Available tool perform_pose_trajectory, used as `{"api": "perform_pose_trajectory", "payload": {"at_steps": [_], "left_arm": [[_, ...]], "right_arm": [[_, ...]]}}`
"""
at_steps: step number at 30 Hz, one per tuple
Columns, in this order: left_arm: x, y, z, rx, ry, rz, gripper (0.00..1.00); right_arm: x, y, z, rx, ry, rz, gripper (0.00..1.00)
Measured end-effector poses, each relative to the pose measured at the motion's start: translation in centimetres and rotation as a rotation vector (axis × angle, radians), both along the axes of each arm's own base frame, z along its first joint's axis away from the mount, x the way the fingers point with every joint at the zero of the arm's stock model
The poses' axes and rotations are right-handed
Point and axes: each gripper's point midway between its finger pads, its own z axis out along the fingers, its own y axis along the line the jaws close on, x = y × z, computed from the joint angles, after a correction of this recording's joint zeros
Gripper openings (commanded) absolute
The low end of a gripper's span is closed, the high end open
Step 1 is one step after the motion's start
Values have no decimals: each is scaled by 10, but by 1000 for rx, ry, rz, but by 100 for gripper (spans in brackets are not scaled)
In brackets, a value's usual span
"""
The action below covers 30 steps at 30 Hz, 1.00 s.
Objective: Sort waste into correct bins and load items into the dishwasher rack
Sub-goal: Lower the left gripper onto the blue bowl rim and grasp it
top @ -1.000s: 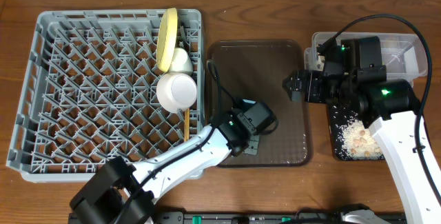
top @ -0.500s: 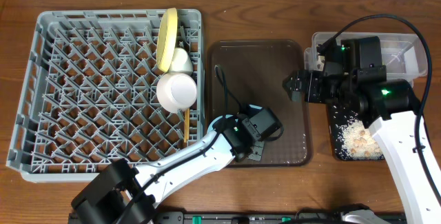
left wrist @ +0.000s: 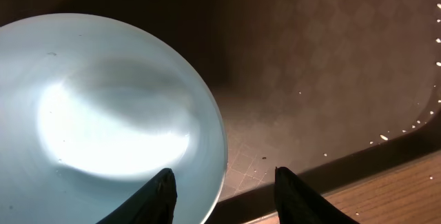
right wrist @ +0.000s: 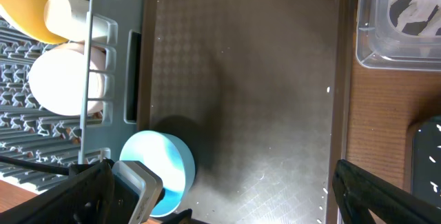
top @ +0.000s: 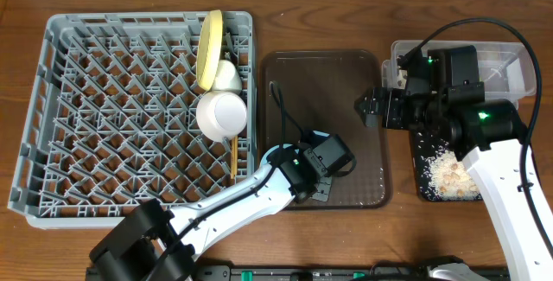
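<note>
My left claw (left wrist: 222,174) hangs spread over the round light blue bowl (left wrist: 103,114). The bowl sits on the large brown plastic serving tray (left wrist: 324,65), in the tray's front corner on the rack side. One finger is above the bowl's inside and the other is outside its rim, with nothing gripped yet. I judge this is the pick of the bowl. The next move is to drop, pinch the rim squarely, lift, and carry it to the grey pegged dishwasher rack (top: 112,125) just beside the tray. My right claw (right wrist: 222,169) hovers spread and empty over the tray's opposite edge.
</note>
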Motion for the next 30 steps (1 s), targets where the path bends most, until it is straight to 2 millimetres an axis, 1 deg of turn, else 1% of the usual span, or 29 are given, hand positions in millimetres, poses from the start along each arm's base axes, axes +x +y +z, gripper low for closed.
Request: {"api": "perform_pose_trajectory", "payload": {"at_steps": [2, 6, 9, 16, 24, 30], "left_arm": [[0, 0, 0, 0, 0, 0, 48], [0, 0, 0, -3, -2, 1, 36], [1, -1, 0, -4, -3, -1, 31], [3, -1, -1, -7, -18, 4, 31], [2, 4, -15, -2, -28, 7, 30], [3, 3, -14, -10, -33, 7, 29]], "right_arm": [[0, 0, 0, 0, 0, -1, 99], [0, 0, 0, 0, 0, 0, 99], [0, 0, 0, 0, 0, 0, 99], [0, 0, 0, 0, 0, -1, 99], [0, 0, 0, 0, 0, 0, 99], [0, 0, 0, 0, 0, 0, 99]]}}
